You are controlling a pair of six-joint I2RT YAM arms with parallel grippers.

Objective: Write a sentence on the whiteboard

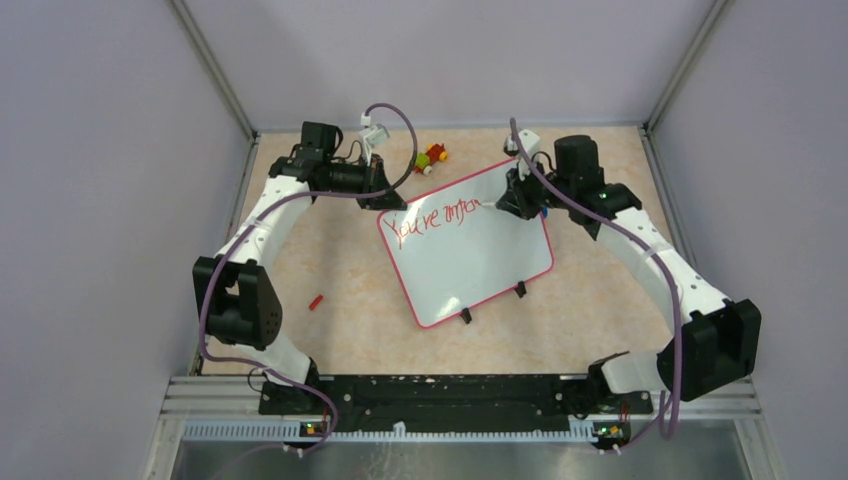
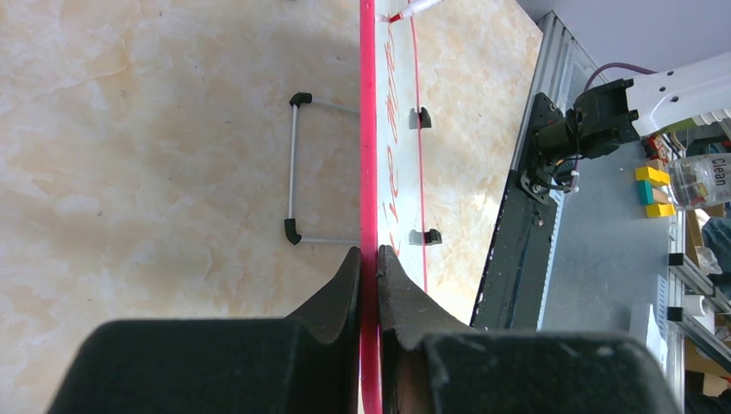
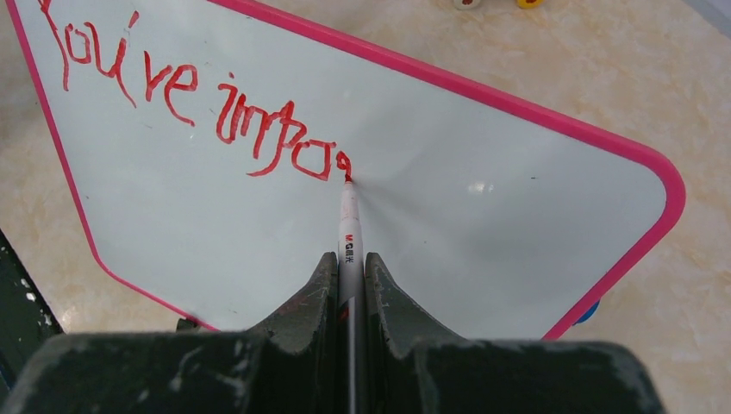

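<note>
The whiteboard is white with a pink rim and lies tilted in mid-table. My left gripper is shut on its rim at the far-left corner; in the left wrist view the pink rim runs edge-on between my fingers. My right gripper is shut on a white marker, whose red tip touches the whiteboard. The sentence in red reads "You're impor" up to the tip; it also shows along the board's far edge as the sentence in the top view.
A small red cap lies on the table left of the board. Small coloured toy bricks sit near the back wall. Two black clips stick out from the board's near edge. A wire stand shows under the board.
</note>
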